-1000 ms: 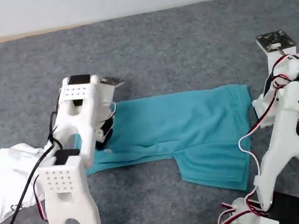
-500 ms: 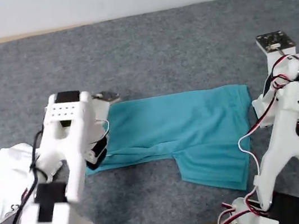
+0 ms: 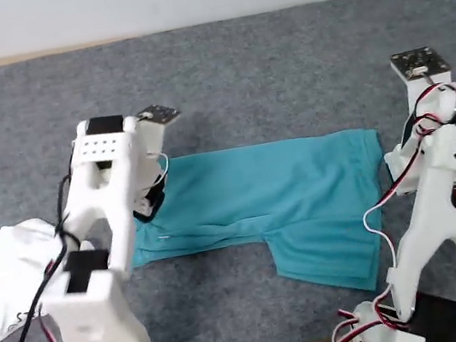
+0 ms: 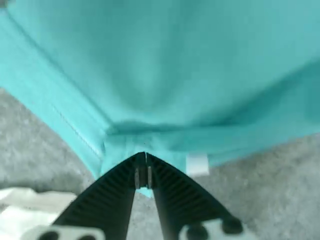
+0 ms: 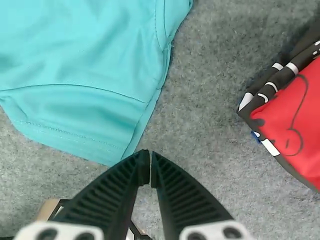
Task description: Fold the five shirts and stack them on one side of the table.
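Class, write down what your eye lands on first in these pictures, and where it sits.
A teal shirt lies on the grey table, its edge just under the closed left gripper. A crumpled white shirt sits left of it; a red and black garment lies near the right gripper.

the left gripper [image 4: 143,165] has its black ribbed jaws pressed together, empty, over a bunched fold at the hem of the teal shirt [image 4: 165,65]. a small white tag [image 4: 197,165] sits just beside the jaw tips. grey carpet [image 4: 270,185] lies under the shirt, with white cloth [image 4: 20,210] near the gripper.
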You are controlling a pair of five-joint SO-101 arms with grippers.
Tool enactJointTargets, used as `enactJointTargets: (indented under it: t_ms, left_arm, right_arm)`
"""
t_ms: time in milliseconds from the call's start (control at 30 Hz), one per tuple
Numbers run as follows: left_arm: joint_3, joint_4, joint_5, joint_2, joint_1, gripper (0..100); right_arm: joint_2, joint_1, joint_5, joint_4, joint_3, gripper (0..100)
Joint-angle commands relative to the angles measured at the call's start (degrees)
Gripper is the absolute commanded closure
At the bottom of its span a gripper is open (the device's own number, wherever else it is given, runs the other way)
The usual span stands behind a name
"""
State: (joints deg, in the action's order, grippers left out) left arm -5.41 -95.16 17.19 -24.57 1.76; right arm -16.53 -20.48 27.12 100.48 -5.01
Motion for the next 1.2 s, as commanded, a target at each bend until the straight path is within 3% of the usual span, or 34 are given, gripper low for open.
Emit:
enactJointTargets:
  t_ms: [0,233,433,933,1167]
  left_arm:
    - [-7.52,-4.04,-0.88,-3.69,0.26,99]
    - [-9.10,-5.54,-0.53,0.53,-3.60,87]
    - [-2.24,-5.45,2.99,4.22,-4.40,86]
    - [-0.92,-0.79,2.81,-4.22,-5.80,86]
    - [-1.01,-1.58,5.10,-4.84,-4.75,99]
  right_arm:
    - [-2.24,-0.57,0.62,2.33,0.09,98.8]
    - [-2.24,-0.66,0.62,2.42,0.00,98.8]
    - [-1.98,-0.66,0.62,2.42,0.00,98.8]
    - [-1.71,0.13,0.62,2.33,0.00,98.8]
    - [-1.71,0.04,1.76,2.33,-0.09,98.8]
